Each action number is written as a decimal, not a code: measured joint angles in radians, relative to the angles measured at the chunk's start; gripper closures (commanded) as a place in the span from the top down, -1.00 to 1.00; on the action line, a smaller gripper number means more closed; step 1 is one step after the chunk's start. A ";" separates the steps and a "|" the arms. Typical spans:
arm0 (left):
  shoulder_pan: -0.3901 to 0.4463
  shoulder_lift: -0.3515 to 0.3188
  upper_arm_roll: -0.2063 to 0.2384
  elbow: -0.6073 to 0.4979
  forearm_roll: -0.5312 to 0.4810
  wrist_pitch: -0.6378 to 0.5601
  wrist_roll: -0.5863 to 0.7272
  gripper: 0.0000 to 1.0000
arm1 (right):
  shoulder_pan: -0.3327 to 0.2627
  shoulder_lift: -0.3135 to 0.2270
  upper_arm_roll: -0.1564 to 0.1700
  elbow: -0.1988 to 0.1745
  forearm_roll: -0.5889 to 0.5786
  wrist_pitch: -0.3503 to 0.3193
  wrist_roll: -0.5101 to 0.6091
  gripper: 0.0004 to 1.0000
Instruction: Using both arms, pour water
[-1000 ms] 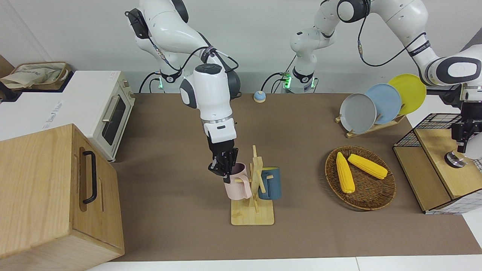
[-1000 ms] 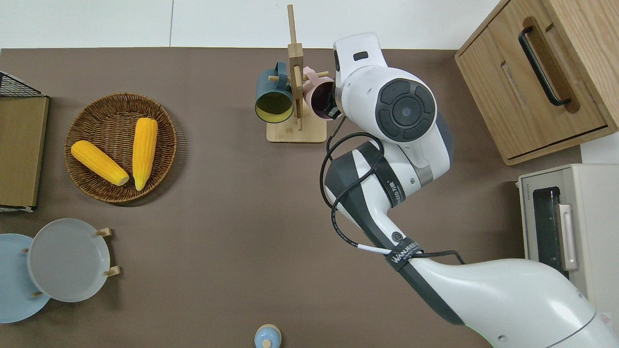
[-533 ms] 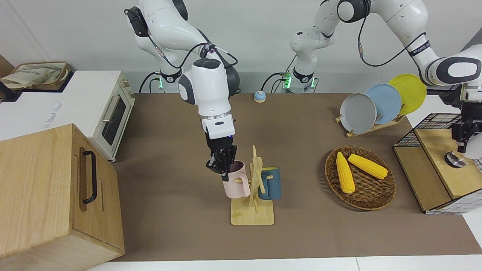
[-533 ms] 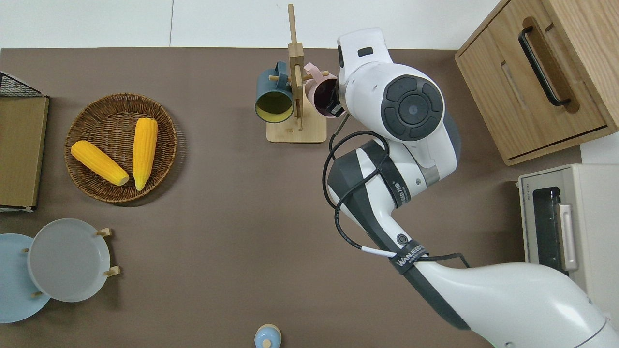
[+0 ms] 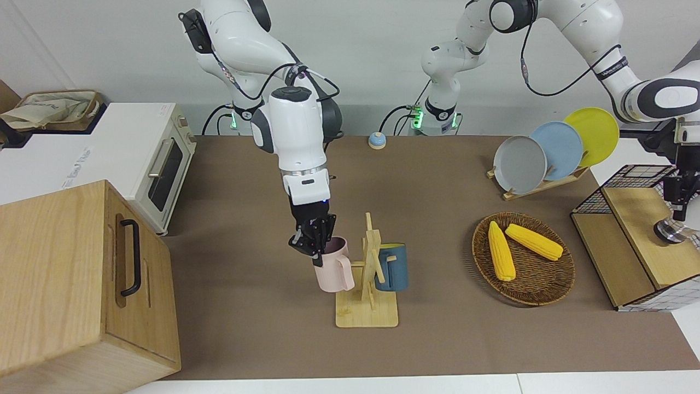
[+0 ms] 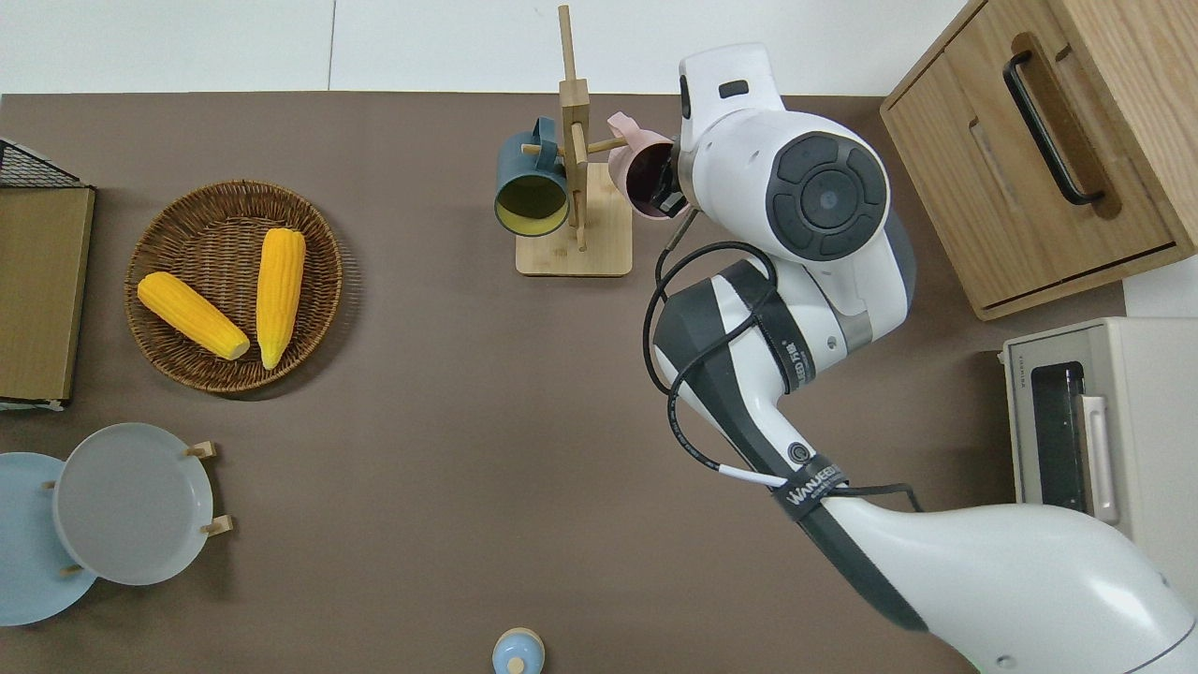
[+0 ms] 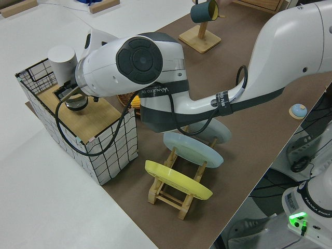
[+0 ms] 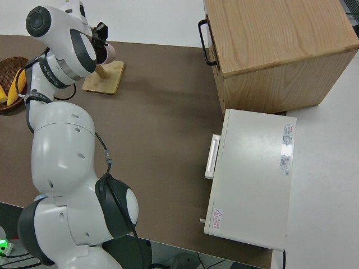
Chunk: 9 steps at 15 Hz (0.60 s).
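My right gripper [image 5: 313,244] [image 6: 666,183] is shut on the rim of a pink mug [image 5: 333,272] [image 6: 625,157]. It holds the mug tilted in the air, beside the wooden mug rack [image 5: 366,314] [image 6: 573,253], close to the tip of a peg. A dark blue mug [image 5: 392,268] [image 6: 531,192] hangs on the rack's opposite side. My left gripper [image 5: 682,212] hangs over the wooden-topped wire box [image 5: 629,219] at the left arm's end of the table. It holds a white cylinder with a round metal end [image 5: 668,231] [image 7: 77,102].
A wicker basket [image 5: 552,290] [image 6: 168,356] holds two corn cobs. A rack of plates [image 5: 538,158] stands nearer to the robots. A wooden cabinet [image 5: 65,284] and a toaster oven [image 5: 158,164] fill the right arm's end. A small blue bell [image 5: 376,140] sits near the arm bases.
My right gripper has drawn the pink mug sideways off the rack's peg, toward the right arm's end of the table. My left gripper has shifted slightly outward over the wire box.
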 measured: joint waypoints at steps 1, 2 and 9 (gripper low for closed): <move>0.000 -0.002 0.000 0.002 0.000 -0.002 -0.002 -1.00 | -0.002 -0.002 0.000 0.000 0.003 -0.001 0.000 -1.00; 0.000 -0.003 0.001 0.003 0.000 -0.003 -0.002 -1.00 | -0.003 -0.004 0.000 0.000 0.005 -0.002 0.000 -1.00; -0.001 -0.024 -0.001 0.049 0.154 -0.051 -0.153 -1.00 | -0.039 -0.027 0.000 -0.009 0.005 -0.008 0.000 -1.00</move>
